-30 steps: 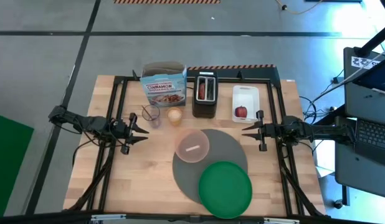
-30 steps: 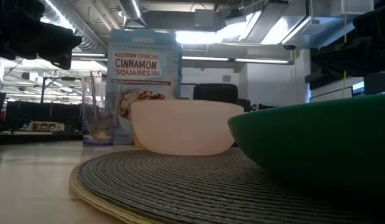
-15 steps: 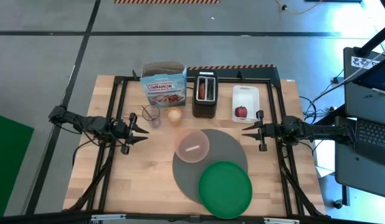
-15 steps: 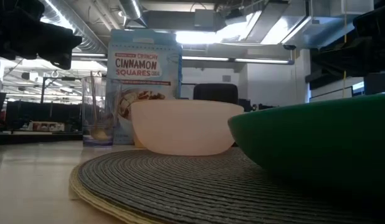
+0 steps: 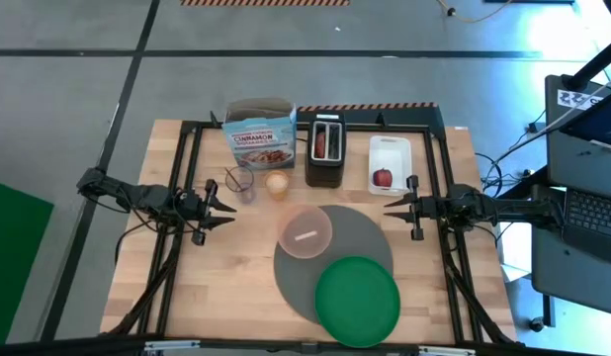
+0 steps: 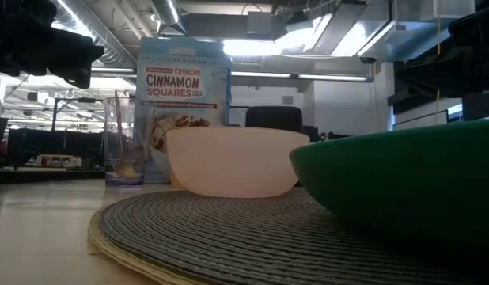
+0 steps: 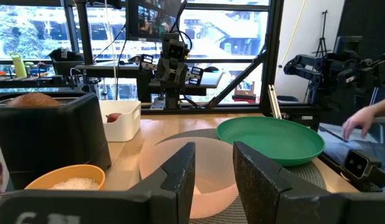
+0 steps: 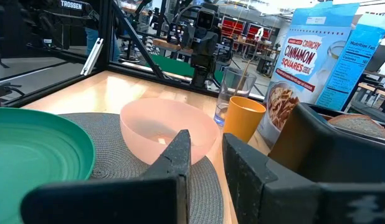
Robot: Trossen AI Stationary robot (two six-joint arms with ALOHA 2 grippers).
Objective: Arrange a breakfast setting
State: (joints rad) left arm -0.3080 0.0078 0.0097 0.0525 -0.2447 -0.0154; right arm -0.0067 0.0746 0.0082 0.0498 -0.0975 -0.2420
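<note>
No change across the last second: both arms sit where they were and nothing on the table has shifted. Judged from this, no step is in hand; the setting is partly laid and the next pick has not begun.

Left side: left gripper hovers above bare wood near the left edge, jaws narrow with a slim gap, holding nothing. Just beyond it stand a clear glass and an orange cup, with the cinnamon cereal box behind them.

Centre: the grey woven placemat lies flat. The translucent pink bowl sits on its upper-left part, with a small pale piece inside, likely the spoon. The green plate rests on the mat's near-right part, overhanging its edge toward the table front; bowl and plate are close but apart. The plate is empty. The bagel is in a slot of the black toaster.

Right side: the red apple lies in the white tray. Right gripper hangs just right of the placemat, jaws narrow, empty.

Remaining, by my reading: bagel and apple onto the setting.
</note>
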